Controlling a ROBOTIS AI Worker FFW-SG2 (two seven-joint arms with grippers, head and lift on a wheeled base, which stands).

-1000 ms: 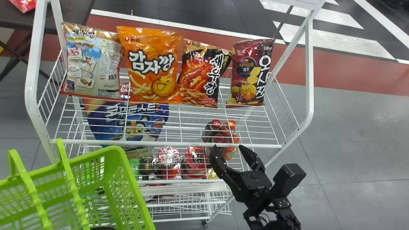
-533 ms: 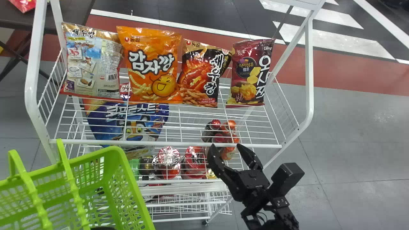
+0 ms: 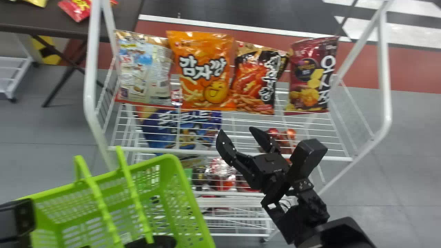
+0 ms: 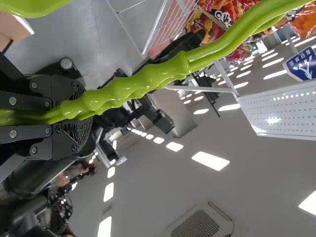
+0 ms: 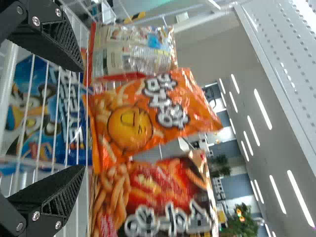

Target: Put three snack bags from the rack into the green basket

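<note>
Three bags are to go from the rack (image 3: 90,86) into the green basket (image 3: 188,193), at the left, a handle (image 4: 163,74) clamped in the left tool (image 4: 79,109); keep it steady, mouth up. The pale bag (image 3: 144,70) comes next across, then the orange bag (image 3: 203,69), which the right tool (image 3: 237,132) seems best lined up for. That tool stands wide open and has hold of nothing, so the step looks like a first reach. Go in low with one finger either side of the bag, clear of the shelf wires, and close gently; a hard squeeze could burst it or let it slip. The black-and-red bag (image 3: 258,81) is just beside it and could be dragged along; the maroon bag (image 3: 310,77) leans farther right. Counted left to right: at least two bags on the bench (image 3: 20,22), one basket, one blue bag (image 3: 179,129) underneath, four bags on the top shelf; the cups (image 3: 222,172) lower down overlap too much to count.
</note>
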